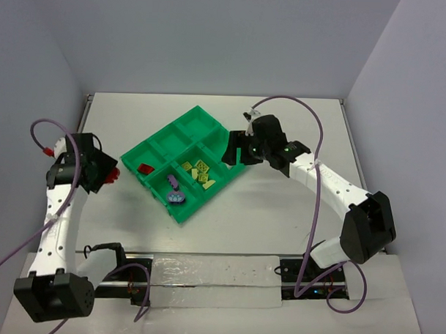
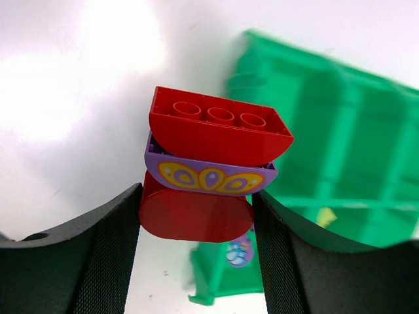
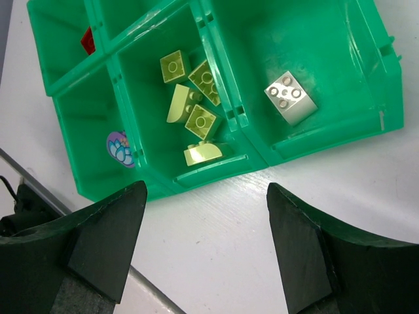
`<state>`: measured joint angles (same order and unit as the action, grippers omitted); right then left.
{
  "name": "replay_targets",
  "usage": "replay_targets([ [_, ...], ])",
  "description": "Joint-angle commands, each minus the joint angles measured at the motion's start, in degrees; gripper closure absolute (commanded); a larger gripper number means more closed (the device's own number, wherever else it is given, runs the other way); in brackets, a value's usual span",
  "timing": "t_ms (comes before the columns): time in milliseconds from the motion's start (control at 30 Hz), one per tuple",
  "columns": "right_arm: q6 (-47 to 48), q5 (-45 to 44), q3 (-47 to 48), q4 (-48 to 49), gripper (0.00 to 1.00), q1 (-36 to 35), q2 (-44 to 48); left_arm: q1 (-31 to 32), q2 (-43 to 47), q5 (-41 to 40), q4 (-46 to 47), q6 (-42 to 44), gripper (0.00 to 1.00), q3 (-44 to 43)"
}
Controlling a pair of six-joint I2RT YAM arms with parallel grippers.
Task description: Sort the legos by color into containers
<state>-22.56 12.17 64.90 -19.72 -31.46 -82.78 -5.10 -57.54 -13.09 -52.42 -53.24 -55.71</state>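
My left end effector (image 2: 196,222) is clamped on a small stack of legos (image 2: 216,137). The stack has a red brick with three studs showing on top, a purple piece with a yellow petal pattern in the middle, and a rounded red piece at the bottom. Both pads press on the bottom piece's sides. In the top view the stack (image 1: 113,176) is off the left corner of the green tray (image 1: 182,134) and clear of it. It does not touch the counter (image 1: 280,213).

My right end effector (image 3: 206,235) is over the tray's right end, its jaws spread wide with nothing between them.

In the right wrist view, five yellow-green bricks (image 3: 193,108) lie loosely clustered in the middle compartment of the row nearer that camera. A single white brick (image 3: 291,97) sits in the compartment to their right. A purple patterned piece (image 3: 120,147) lies in the compartment to their left. A red brick (image 3: 87,40) shows in the compartment beyond the purple one, partly hidden by a divider.
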Motion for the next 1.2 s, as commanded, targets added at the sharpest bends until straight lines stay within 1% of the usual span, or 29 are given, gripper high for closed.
replay_targets([
  [0, 0.0, 1.7, 3.5, 1.5, 0.19, -0.4, 1.1, 0.9, 1.7, 5.6, 2.4, 5.1, 0.54, -6.3],
  [67, -0.5, 2.4, 4.5, 1.5, 0.19, -0.4, 1.5, 2.7, 1.5, 12.0, 7.3, 5.1, 0.55, -6.6],
  [100, -0.7, 2.7, 5.5, 1.2, 0.19, -0.4, 1.7, 5.4, 1.2, 16.7, 11.4, 5.6, 0.55, -6.4],
  [133, -0.8, 2.9, 6.4, 0.7, 0.19, -0.4, 2.0, 7.7, 0.7, 20.1, 14.7, 6.1, 0.52, -6.1],
  [200, -0.6, 3.7, 8.5, -0.7, 0.2, -0.4, 1.8, 10.7, -0.9, 24.7, 18.8, 7.8, 0.5, -5.7],
  [267, -0.6, 4.8, 11.5, -2.4, 0.2, -0.4, 1.1, 14.1, -2.1, 28.4, 22.7, 9.8, 0.5, -5.6],
  [333, -0.6, 5.7, 13.8, -3.7, 0.21, -0.7, 0.3, 15.3, -2.4, 30.8, 25.0, 11.0, 0.5, -5.2],
  [367, 0.0, 7.1, 15.4, -3.9, 0.21, -1.0, -0.2, 16.3, -2.3, 33.8, 27.4, 12.4, 0.5, -4.8],
  [433, 0.8, 8.5, 18.7, -4.8, 0.21, -2.3, -1.5, 17.0, -2.8, 37.1, 29.5, 13.8, 0.5, -4.6],
  [500, -0.3, 8.3, 21.2, -5.3, 0.21, -3.2, -3.2, 18.7, -3.5, 37.0, 29.5, 15.6, 0.49, -5.0],
  [600, -3.2, 8.8, 24.3, -3.4, 0.21, -3.6, -5.2, 20.1, -4.0, 37.2, 29.6, 16.8, 0.48, -5.3],
  [700, -8.8, 8.7, 27.7, -0.3, 0.21, -4.2, -8.7, 20.7, -3.8, 38.8, 31.1, 16.4, 0.48, -4.7],
  [767, -7.7, 9.5, 32.1, -2.3, 0.21, -5.4, -12.2, 20.8, -4.0, 39.5, 31.6, 16.1, 0.48, -4.6],
  [833, -7.3, 7.6, 39.3, -5.4, 0.21, -7.0, -16.0, 21.0, -4.1, 39.6, 31.7, 16.1, 0.48, -4.6],
  [900, -8.4, 7.7, 40.6, -6.0, 0.21, -7.3, -17.8, 21.2, -4.0, 39.4, 31.8, 16.1, 0.49, -4.3],
  [1033, -10.7, 9.4, 40.1, -2.6, 0.21, -7.9, -19.2, 21.3, -3.2, 38.7, 31.5, 16.0, 0.49, -3.5],
  [1167, -10.6, 10.6, 43.3, -3.7, 0.21, -9.4, -21.1, 21.4, -3.4, 38.5, 31.0, 16.4, 0.5, -3.5],
])
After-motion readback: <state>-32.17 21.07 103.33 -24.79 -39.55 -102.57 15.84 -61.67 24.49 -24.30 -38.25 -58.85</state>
